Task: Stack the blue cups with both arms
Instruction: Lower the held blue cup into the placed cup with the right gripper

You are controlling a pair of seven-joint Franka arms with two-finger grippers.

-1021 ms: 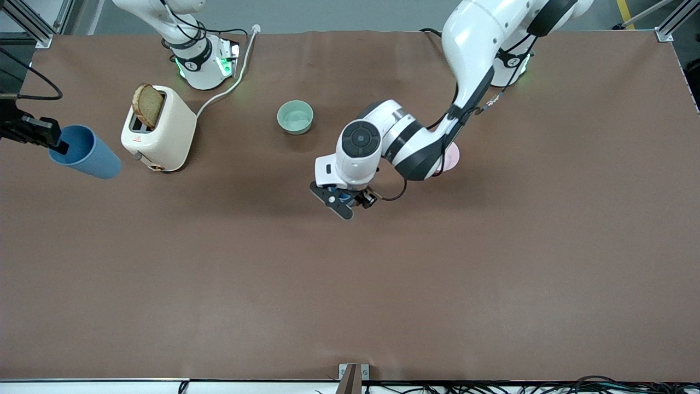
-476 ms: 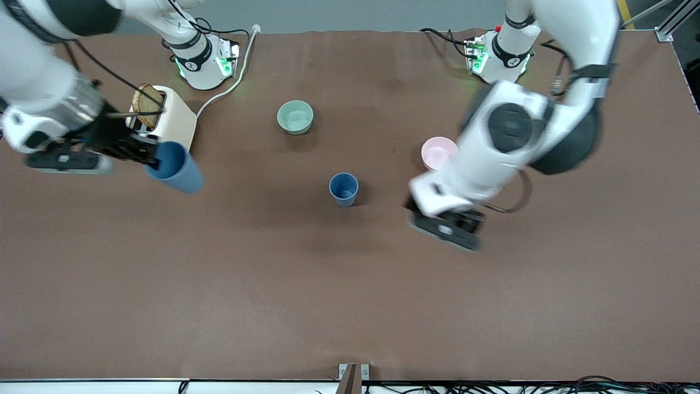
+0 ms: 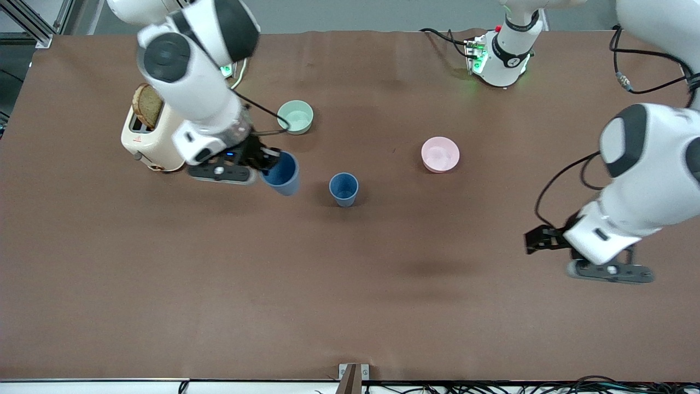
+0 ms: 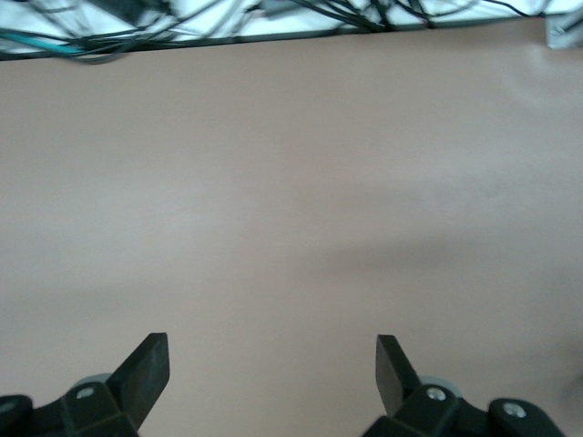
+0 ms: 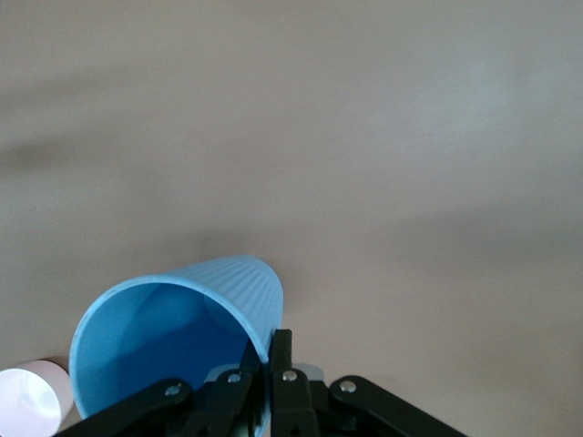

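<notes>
One blue cup (image 3: 343, 189) stands upright near the table's middle, with nothing touching it. The other blue cup (image 3: 281, 174) hangs tilted high above the table beside it, toward the right arm's end. My right gripper (image 3: 268, 162) is shut on this cup's rim. The right wrist view shows the held cup (image 5: 173, 337) with the right gripper (image 5: 269, 350) pinching its wall, one finger inside and one outside. My left gripper (image 3: 535, 239) is up over bare table toward the left arm's end, well away from both cups. In the left wrist view the left gripper (image 4: 271, 360) stands open and empty.
A cream toaster (image 3: 164, 139) with a slice of toast stands close by the right arm. A pale green bowl (image 3: 295, 116) sits farther from the front camera than the cups. A pink bowl (image 3: 440, 154), also pink bowl (image 5: 27, 396), sits between the standing cup and the left arm.
The left gripper opened, left the standing cup and swung off toward its own end of the table. The right arm carried its cup from the table's end past the toaster to beside the standing cup.
</notes>
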